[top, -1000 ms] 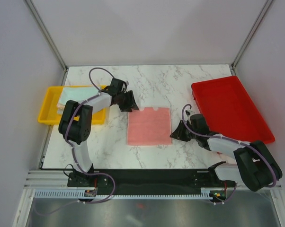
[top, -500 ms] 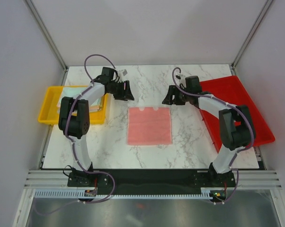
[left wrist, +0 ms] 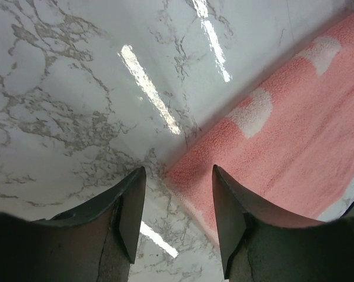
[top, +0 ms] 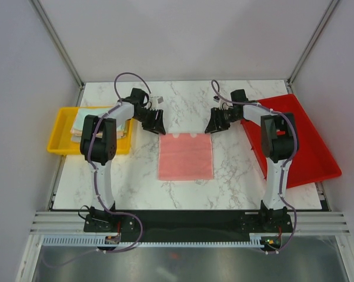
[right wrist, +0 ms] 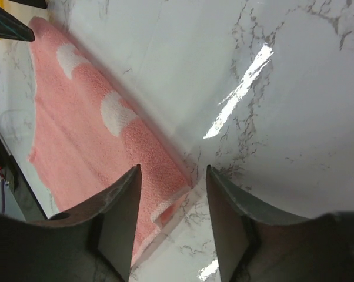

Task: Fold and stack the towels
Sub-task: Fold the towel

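A pink towel (top: pixel 186 156) with white patches on its far edge lies flat in the middle of the marble table. My left gripper (top: pixel 160 128) is open just above the towel's far left corner (left wrist: pixel 177 170), the corner lying between its fingers. My right gripper (top: pixel 211 128) is open just above the far right corner (right wrist: pixel 186 179), which also lies between its fingers. More towels (top: pixel 100 120), pale and folded, lie in the yellow bin (top: pixel 59 141) at the left. Neither gripper holds anything.
A red tray (top: pixel 294 141) stands at the right of the table, under the right arm. The yellow bin sits at the left edge. Grey walls close in the table on three sides.
The right arm has swung from the towel's near right side up to its far right corner. The left gripper has stayed close to the far left corner. The towel has not moved.
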You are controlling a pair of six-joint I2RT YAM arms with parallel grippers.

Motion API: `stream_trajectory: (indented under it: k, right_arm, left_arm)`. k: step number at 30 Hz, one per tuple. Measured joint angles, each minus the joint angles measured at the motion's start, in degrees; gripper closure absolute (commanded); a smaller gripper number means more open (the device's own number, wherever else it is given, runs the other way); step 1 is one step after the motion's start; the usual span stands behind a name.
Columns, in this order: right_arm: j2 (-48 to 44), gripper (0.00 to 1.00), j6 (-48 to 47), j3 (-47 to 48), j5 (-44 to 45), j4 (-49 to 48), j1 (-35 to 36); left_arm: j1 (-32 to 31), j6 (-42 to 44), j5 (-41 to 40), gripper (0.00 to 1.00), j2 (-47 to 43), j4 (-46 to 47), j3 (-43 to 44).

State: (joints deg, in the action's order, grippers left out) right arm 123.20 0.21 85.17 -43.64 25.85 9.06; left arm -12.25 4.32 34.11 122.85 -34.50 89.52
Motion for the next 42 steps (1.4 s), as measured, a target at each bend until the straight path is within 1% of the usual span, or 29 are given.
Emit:
stream_trajectory:
  k: [2,3,6,9,11,13,15,16,17,18,19,20,21,22,23,24,31,34,37,42]
  right_arm:
    - [1.75,0.5,-2.14,2.25,-1.64,2.69,-0.39]
    - [2.64,0.54,-3.06,3.3,-2.58,3.89,-0.57]
    - [3.93,0.59,-5.86,4.68,-4.07,6.67,-1.11]
    - [4.17,0.58,-7.48,4.72,-5.03,8.81,-1.46]
    - [4.42,0.55,-8.2,4.96,-5.81,9.68,-1.6]
    - [4.57,0.55,-9.25,5.09,-6.69,10.45,-1.68]
    - [4.81,0.56,-9.81,5.16,-7.39,11.13,-1.68]
    - [4.98,0.58,-10.1,5.31,-7.72,11.45,-1.68]
    - [5.16,0.62,-10.19,5.46,-7.89,11.61,-1.7]
    - [5.4,0.73,-10.43,5.75,-8.0,11.85,-1.7]
    - [5.75,0.79,-10.8,5.95,-8.04,11.93,-1.7]
    - [6.12,0.85,-10.97,6.14,-8.04,12.02,-1.7]
    - [6.45,0.97,-11.06,6.19,-8.07,12.07,-1.7]
    - [6.73,1.0,-11.1,6.19,-8.04,12.26,-1.7]
    - [6.95,1.0,-10.95,6.25,-8.2,12.44,-1.7]
    - [6.95,1.0,-10.95,6.27,-8.17,12.41,-1.7]
    - [6.54,1.0,-10.14,6.43,-6.51,10.58,-1.75]
    - [5.44,1.0,-9.73,5.68,-5.2,8.92,-1.79]
    - [3.23,1.0,-8.98,4.15,-3.87,7.04,-1.79]
    - [-2.47,1.0,-6.75,-1.14,-1.88,1.03,-1.79]
  left_arm:
    - [0.17,0.66,0.66,0.45,0.48,-0.48,0.61]
    - [0.31,1.01,1.01,0.46,0.81,-0.85,1.01]
    - [0.74,1.88,1.88,0.49,1.57,-1.75,2.05]
    - [1.05,2.67,3.13,0.51,2.51,-2.58,3.02]
    - [1.16,3.06,4.31,0.5,3.15,-3.1,3.69]
    - [1.25,3.54,5.62,0.5,3.52,-3.39,3.89]
    - [1.25,3.98,6.4,0.5,3.74,-3.8,4.09]
    - [1.25,4.15,6.67,0.53,3.96,-4.13,4.33]
    - [1.25,4.22,6.95,0.56,4.11,-4.39,4.55]
    - [1.25,4.39,6.95,0.59,4.22,-4.5,4.68]
    - [1.25,4.57,6.99,0.68,4.35,-4.74,4.83]
    - [1.25,4.72,7.04,0.72,4.63,-4.96,5.05]
    - [1.25,4.94,7.02,0.78,4.98,-5.27,5.4]
    - [1.25,5.09,7.04,0.9,5.29,-5.44,5.66]
    - [1.25,5.16,7.06,0.96,5.55,-5.9,5.99]
    - [1.25,5.4,7.04,0.98,5.9,-6.21,6.49]
    - [1.25,5.46,6.45,0.98,6.64,-6.62,10.08]
    - [1.25,5.42,5.84,0.98,6.64,-6.23,10.32]
    - [1.25,5.4,5.01,0.98,6.56,-6.12,10.32]
    - [1.16,5.11,4.26,0.98,4.68,-5.73,9.79]
